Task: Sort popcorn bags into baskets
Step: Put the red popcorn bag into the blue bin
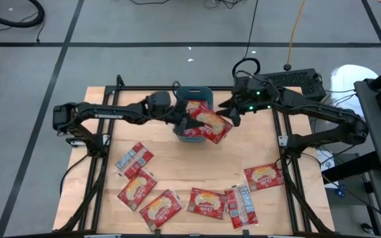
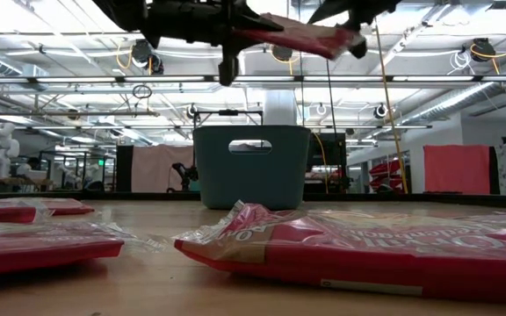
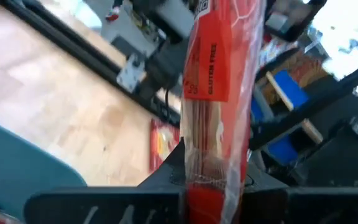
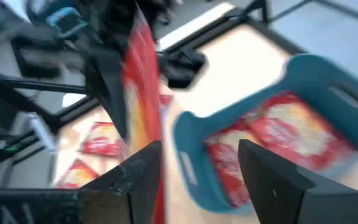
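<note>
From above, the teal basket (image 1: pixel 194 114) sits at the far middle of the wooden table (image 1: pixel 197 173), with at least one popcorn bag (image 1: pixel 197 106) already inside. Another, the held bag (image 1: pixel 211 124), hangs over the basket's near rim, clenched in the left gripper (image 1: pixel 189 123); the right gripper (image 1: pixel 229 111) sits just beside it at the bag's other end. Six loose bags (image 1: pixel 159 209) lie along the near side, so I judge more than half the sorting is left.

At table height, the held bag (image 2: pixel 299 35) rides level, high above the basket (image 2: pixel 251 165).

The left wrist view shows its fingers (image 3: pixel 166 180) pinching the bag (image 3: pixel 219 93); "GLUTEN FREE" is readable on it.

In the right wrist view, its fingers (image 4: pixel 135 177) stand apart, released, the bag (image 4: pixel 143 93) edge-on by one of them, the basket (image 4: pixel 328 87) holding bags.
</note>
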### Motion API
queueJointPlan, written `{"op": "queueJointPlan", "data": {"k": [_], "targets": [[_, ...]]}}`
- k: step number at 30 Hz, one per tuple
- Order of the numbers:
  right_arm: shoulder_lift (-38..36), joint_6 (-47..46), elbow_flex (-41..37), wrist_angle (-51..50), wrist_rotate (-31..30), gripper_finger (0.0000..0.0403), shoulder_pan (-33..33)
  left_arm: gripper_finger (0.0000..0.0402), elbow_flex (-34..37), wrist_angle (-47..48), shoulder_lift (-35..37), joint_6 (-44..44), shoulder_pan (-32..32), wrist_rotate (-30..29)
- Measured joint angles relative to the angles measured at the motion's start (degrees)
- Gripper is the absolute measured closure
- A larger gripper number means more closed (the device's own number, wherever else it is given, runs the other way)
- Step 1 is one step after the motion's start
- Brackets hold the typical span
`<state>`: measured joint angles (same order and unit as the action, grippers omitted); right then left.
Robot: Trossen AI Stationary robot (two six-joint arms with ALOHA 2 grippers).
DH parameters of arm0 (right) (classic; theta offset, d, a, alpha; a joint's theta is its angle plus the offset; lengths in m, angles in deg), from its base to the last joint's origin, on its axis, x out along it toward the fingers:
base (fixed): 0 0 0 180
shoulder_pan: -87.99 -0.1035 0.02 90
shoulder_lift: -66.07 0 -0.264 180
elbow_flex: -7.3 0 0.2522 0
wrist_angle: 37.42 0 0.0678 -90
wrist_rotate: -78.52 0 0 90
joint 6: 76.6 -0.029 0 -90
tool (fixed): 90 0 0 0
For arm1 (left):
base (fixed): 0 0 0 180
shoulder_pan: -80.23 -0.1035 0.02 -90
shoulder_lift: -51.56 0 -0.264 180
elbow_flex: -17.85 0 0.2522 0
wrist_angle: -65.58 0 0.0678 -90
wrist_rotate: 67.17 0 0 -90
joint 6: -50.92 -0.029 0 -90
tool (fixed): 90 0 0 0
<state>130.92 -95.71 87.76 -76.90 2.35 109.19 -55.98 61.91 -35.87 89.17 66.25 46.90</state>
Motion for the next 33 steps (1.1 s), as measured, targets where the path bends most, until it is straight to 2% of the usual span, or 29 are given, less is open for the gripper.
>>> {"op": "queueJointPlan", "data": {"k": [4, 8, 11, 14, 17, 23, 28, 33], "targets": [[-3.28, 2.67, -0.04, -1.71, -3.29, 0.0197, 1.35, 0.0372, -0.04, 0.49, 3.18, 0.83, -2.77, -0.09], [-5.95, 4.85, -0.04, -4.75, -5.84, 0.0199, 2.08, 0.0355, -0.02, 5.51, 6.57, 0.88, -5.06, -1.41], [-7.45, 4.98, -0.04, -6.79, -6.89, 0.0199, 2.08, 0.036, -0.09, 11.1, 9.46, 0.37, -6.33, -3.8], [-8.08, 4.9, -0.04, -7.97, -7.15, 0.0199, 2.08, 0.0374, -0.09, 17.09, 10.17, 0.78, -6.69, -8.9], [-8.12, 4.87, -0.09, -8.08, -7.15, 0.0199, 2.08, 0.0375, 0.07, 22.73, 9.9, 6.12, -6.64, -13.46], [-7.9, 4.87, -0.11, -8.04, -7.13, 0.0199, 2.08, 0.0349, 0.07, 25.9, 7.64, 13.39, -2.36, -23.99], [-7.91, 4.85, -0.11, -8.01, -7.9, 0.02, 2.06, 0.0362, -0.04, 25.49, 6.45, 17.22, 0.39, -32.37], [-7.93, 4.68, -0.13, -8.02, -7.97, 0.02, 2.06, 0.0373, -0.02, 25.08, 3.98, 22.35, 2.42, -35.33]]}}
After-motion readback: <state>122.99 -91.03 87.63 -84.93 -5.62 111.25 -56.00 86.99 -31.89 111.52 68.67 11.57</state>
